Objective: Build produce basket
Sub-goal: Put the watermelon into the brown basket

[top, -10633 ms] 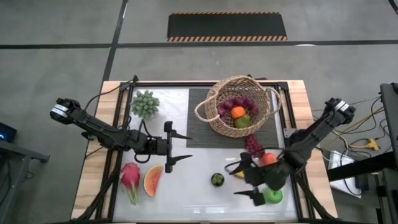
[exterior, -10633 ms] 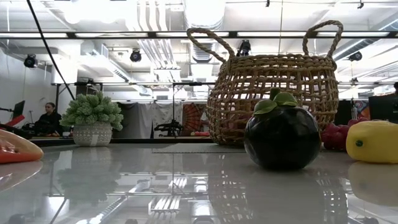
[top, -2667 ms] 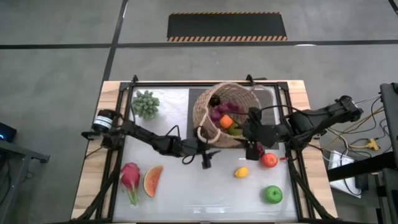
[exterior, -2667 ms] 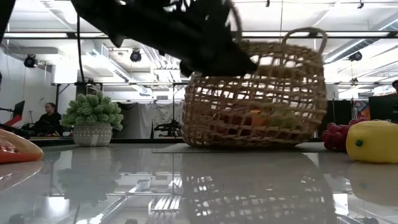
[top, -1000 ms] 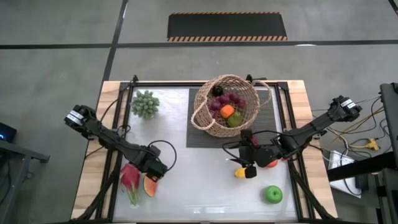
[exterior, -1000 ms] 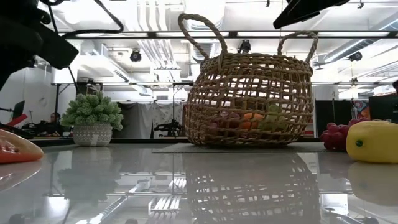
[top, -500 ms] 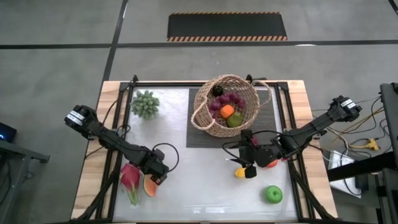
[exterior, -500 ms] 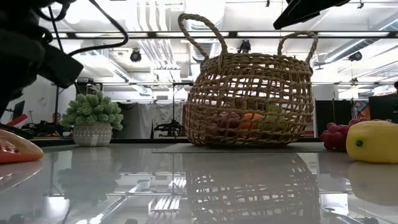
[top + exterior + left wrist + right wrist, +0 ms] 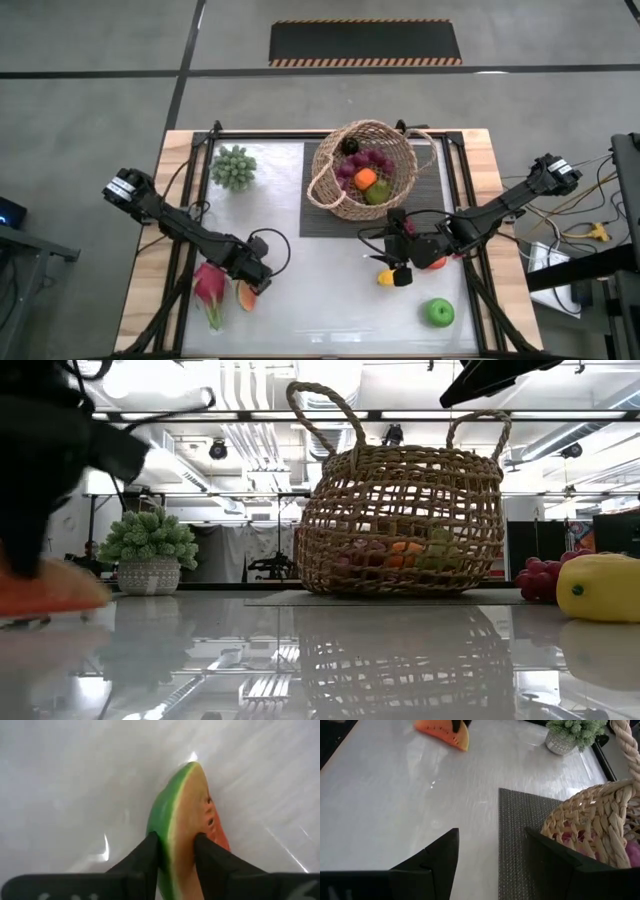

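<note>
The wicker basket [image 9: 362, 182] stands on a dark mat [image 9: 320, 215] at the far middle, with grapes, an orange and green fruit inside. My left gripper [image 9: 256, 283] is shut on the watermelon slice [image 9: 185, 810] at the near left, beside the pink dragon fruit [image 9: 210, 290]. My right gripper [image 9: 492, 834] hangs open over the table just near of the basket [image 9: 590, 820], with nothing between its fingers. Below it lie the lemon [image 9: 385, 277] and the tomato [image 9: 432, 262]. The green apple [image 9: 438, 313] lies near right. My left gripper pinches the watermelon slice between its two fingers, one on the green rind [image 9: 161, 842] and one on the pale flesh face [image 9: 192, 845], at one end of the slice. The fingers come from above. Whether the slice is clear of the table I cannot tell.
A small potted plant [image 9: 233, 167] stands at the far left. Red grapes [image 9: 540, 578] lie beside the lemon [image 9: 600, 588] on the right. Bare white tabletop lies between the two arms in the near middle.
My left gripper has moved a little toward the table's near edge and down onto the watermelon slice. In the low view the slice has shifted sideways and shows blurred under the dark gripper. My right arm has moved from the green apple toward the basket.
</note>
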`<state>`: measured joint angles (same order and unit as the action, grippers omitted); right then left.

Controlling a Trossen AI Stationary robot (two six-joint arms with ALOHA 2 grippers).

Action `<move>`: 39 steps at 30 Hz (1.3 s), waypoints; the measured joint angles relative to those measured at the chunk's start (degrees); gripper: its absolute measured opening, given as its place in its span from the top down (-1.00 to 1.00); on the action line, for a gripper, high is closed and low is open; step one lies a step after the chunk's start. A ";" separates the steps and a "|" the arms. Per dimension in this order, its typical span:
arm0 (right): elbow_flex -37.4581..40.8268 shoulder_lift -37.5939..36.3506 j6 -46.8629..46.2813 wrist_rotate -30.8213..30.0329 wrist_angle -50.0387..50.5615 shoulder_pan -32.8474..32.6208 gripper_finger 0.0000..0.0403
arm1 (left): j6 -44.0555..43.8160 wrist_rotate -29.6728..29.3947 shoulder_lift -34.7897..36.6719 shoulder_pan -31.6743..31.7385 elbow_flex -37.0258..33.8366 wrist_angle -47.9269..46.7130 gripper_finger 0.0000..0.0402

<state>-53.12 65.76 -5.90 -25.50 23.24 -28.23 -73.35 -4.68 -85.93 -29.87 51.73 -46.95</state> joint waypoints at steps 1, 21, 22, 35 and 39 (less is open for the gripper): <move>0.07 0.00 -0.51 0.00 0.00 0.00 -0.02 | 1.03 -2.27 0.02 0.00 0.76 0.00 0.60; 0.26 1.58 -3.65 1.62 -15.77 0.00 -0.04 | 81.18 -36.50 0.72 0.19 6.29 55.66 0.62; 0.26 2.34 -3.15 1.53 -16.90 0.00 -0.05 | 84.10 -36.58 0.72 0.26 5.59 59.48 0.62; -0.13 6.82 -0.06 -7.42 -26.08 0.23 -0.13 | 93.33 -45.11 0.61 1.48 1.34 75.31 0.62; -0.26 7.70 0.25 -7.59 -29.35 2.12 -0.25 | 93.20 -45.08 0.59 2.13 1.33 76.24 0.62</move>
<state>-53.39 73.46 -5.65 -33.08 -6.10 -26.11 19.85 -49.76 -85.34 -27.74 53.06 29.29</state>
